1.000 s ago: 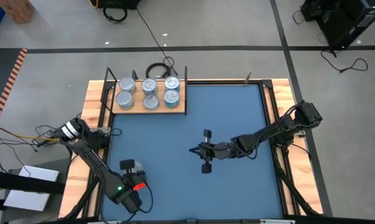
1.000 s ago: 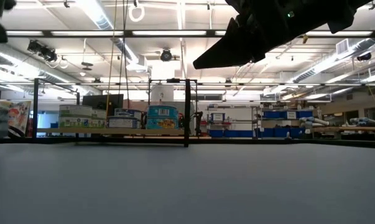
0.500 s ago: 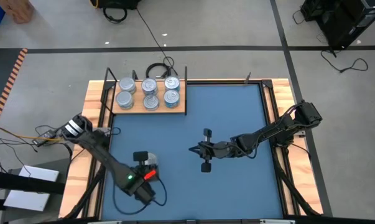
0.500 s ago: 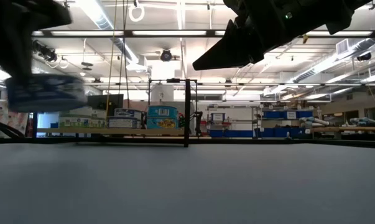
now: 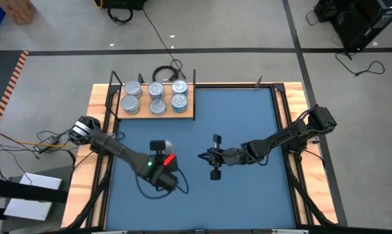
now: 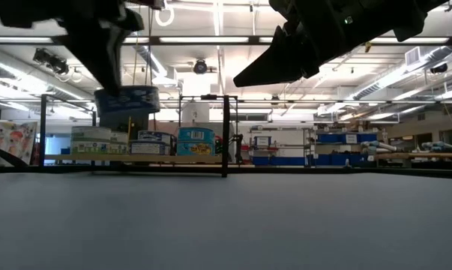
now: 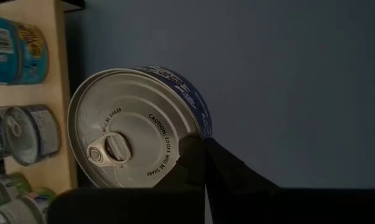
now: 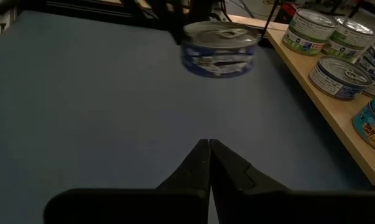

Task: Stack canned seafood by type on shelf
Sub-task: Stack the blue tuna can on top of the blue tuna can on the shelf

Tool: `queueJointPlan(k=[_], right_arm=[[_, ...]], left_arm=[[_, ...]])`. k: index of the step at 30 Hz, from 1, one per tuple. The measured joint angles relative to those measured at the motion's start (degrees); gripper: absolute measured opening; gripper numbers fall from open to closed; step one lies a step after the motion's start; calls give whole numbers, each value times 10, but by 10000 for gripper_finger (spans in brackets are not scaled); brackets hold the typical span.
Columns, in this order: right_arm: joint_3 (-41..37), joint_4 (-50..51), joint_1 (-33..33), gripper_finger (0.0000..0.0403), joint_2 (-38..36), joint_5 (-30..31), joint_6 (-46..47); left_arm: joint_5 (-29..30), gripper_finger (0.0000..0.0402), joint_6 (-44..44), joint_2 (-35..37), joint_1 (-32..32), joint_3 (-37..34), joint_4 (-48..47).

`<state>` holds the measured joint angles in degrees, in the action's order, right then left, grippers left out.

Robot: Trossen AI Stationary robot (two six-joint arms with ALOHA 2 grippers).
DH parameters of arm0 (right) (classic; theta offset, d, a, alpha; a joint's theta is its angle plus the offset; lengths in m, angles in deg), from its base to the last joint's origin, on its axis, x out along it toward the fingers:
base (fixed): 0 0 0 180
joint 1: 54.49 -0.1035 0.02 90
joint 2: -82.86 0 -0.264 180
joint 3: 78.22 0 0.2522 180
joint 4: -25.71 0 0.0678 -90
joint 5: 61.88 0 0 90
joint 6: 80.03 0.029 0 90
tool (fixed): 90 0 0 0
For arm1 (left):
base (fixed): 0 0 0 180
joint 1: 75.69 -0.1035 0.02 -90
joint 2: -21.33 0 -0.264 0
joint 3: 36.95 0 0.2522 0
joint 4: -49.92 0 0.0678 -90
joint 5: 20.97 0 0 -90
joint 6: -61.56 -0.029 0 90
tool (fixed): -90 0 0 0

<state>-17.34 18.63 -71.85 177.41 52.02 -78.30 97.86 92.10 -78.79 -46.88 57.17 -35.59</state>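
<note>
Tins stacked on the far-left shelf [image 5: 189, 114] already. Left gripper [image 5: 158, 151] clamped on one blue-labelled tin [image 7: 140, 127], carried above the mat, yet to be shelved. Right gripper [image 5: 204, 156] pinched together, empty, mid-table.

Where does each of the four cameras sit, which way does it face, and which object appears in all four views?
High view: overhead, straight down; both arms, shelf, left gripper carrying a blue-labelled can.
Low view: at mat height, level toward the room; both arms overhead, the can aloft.
Left wrist: past its shut fingers pinching the can.
Right wrist: past its closed right gripper toward the can.
Shared: that can.
</note>
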Motion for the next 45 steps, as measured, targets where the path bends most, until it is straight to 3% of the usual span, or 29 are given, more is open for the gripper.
queueJointPlan(k=[7, 14, 20, 27, 34, 45], right_arm=[[0, 2, 0, 13, 0, 0, 1], [0, 6, 0, 22, 0, -15, 16], [-5, 14, 0, 15, 0, -15, 18], [-8, 13, 0, 16, 0, -15, 17], [-8, 14, 0, 16, 0, -15, 17], [-8, 16, -2, 18, 0, -15, 17]], left_arm=[[-2, 0, -43, 12, -59, 1, -3], [-3, 0, -66, 81, -108, 1, -5], [-6, 0, -84, 115, -187, 1, -32], [-35, 0, -169, 115, -313, 0, -23], [-118, 0, -241, 115, -437, 0, 19], [-177, 0, -262, 98, -523, 0, 56]])
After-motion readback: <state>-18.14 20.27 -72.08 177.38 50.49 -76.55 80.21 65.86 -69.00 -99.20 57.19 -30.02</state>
